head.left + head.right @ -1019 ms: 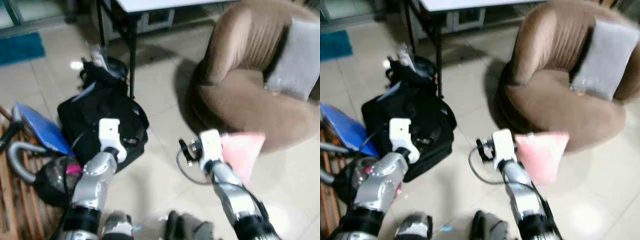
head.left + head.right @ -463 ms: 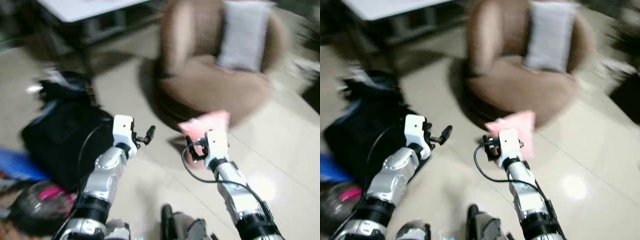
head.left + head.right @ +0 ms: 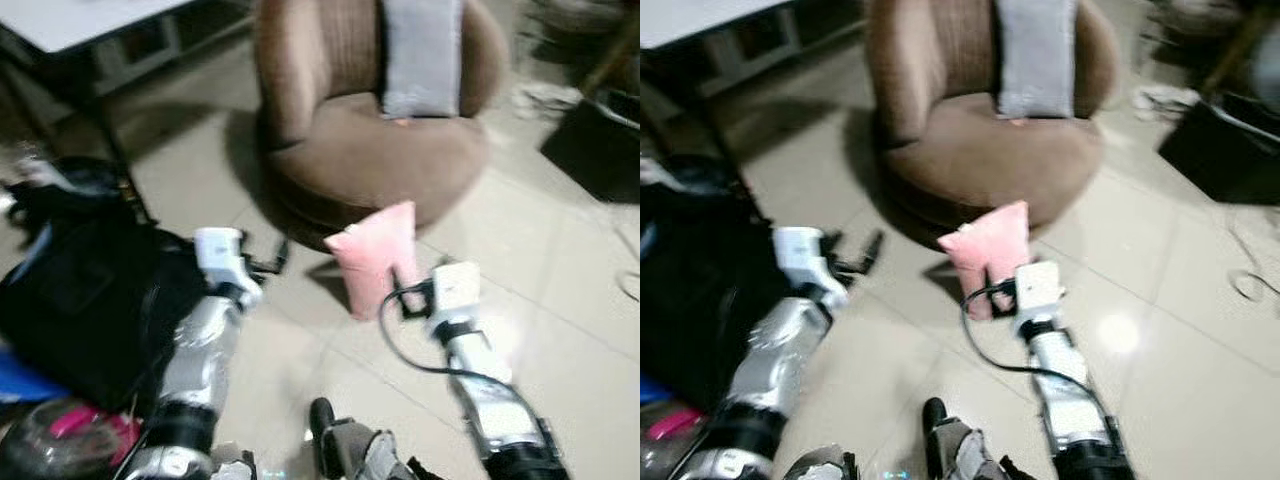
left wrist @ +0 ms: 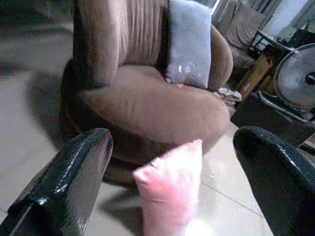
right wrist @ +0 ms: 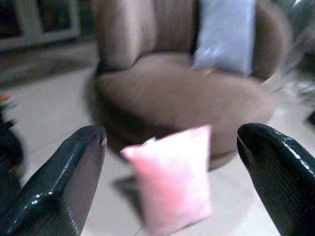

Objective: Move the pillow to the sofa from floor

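Observation:
A pink pillow (image 3: 375,258) stands upright on the tiled floor, just in front of the base of a round brown sofa chair (image 3: 375,150). A grey cushion (image 3: 422,55) leans against the sofa's back. My right gripper (image 3: 412,292) is open and points at the pink pillow (image 5: 172,177) from a short distance, without touching it. My left gripper (image 3: 268,264) is open too, held out to the pillow's left and aimed at the pillow (image 4: 170,196) and sofa.
A black bag (image 3: 80,300) lies on the floor at my left, with a white table (image 3: 60,20) behind it. A dark box (image 3: 600,140) sits at the right. A fan (image 4: 298,78) stands beyond the sofa. Bare tiles surround the pillow.
The whole view has swung, so the sofa now sits centred ahead instead of to the right. The pillow has stayed on the floor before the sofa. Both grippers now point toward it.

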